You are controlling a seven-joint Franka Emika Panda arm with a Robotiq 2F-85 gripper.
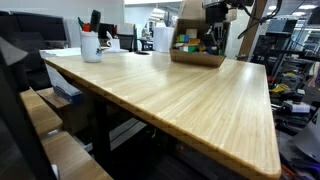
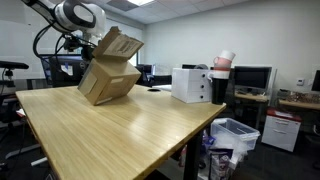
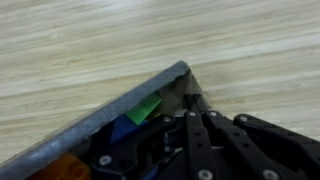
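End effector clamped shut on the tilted box by its rim (thin hold); a slip could spill blocks across the bench.

Exterior views cross the table from different sides, sharing the box; wrist view looks down close

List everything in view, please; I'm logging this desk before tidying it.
cardboard box: one, brown, tilted on the table's far end
small items: several, green, blue, orange, inside the box
mug: one, white, holding pens, table corner
white case: one, table edge
cups: stacked, pink and white, beside the case
bin: one, pale, floor beside table
table: one, light wood
arm: one, white and black, above box
gripper: one, black, shut on the box's wall
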